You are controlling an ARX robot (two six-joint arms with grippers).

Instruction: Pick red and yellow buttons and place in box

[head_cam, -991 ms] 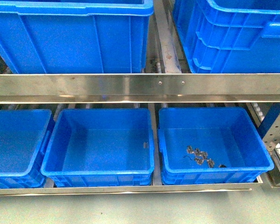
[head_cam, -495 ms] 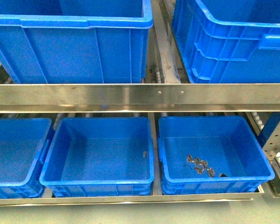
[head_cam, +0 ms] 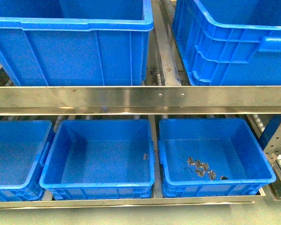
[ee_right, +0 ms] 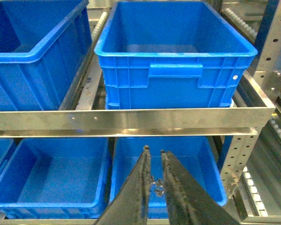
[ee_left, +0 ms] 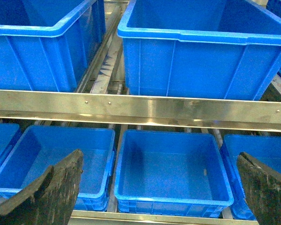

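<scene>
No red or yellow buttons show in any view. Blue boxes stand on a two-level metal rack. On the lower level the middle box [head_cam: 100,152] looks empty but for one small speck, and the right box [head_cam: 215,150] holds several small grey metal pieces [head_cam: 201,167]. My left gripper [ee_left: 159,187] is open, its fingers wide apart in front of the lower middle box [ee_left: 171,171]. My right gripper [ee_right: 154,151] is shut with nothing between its fingers, in front of the lower right box [ee_right: 166,171]. Neither gripper shows in the front view.
Two large blue boxes [head_cam: 75,42] [head_cam: 234,37] stand on the upper level behind a steel rail [head_cam: 140,97]. Another blue box [head_cam: 14,152] is at the lower left. A perforated rack post [ee_right: 253,93] and roller tracks stand at the right.
The front view has shifted: the rack and boxes sit lower in the picture than one second ago. Nothing in the boxes has moved.
</scene>
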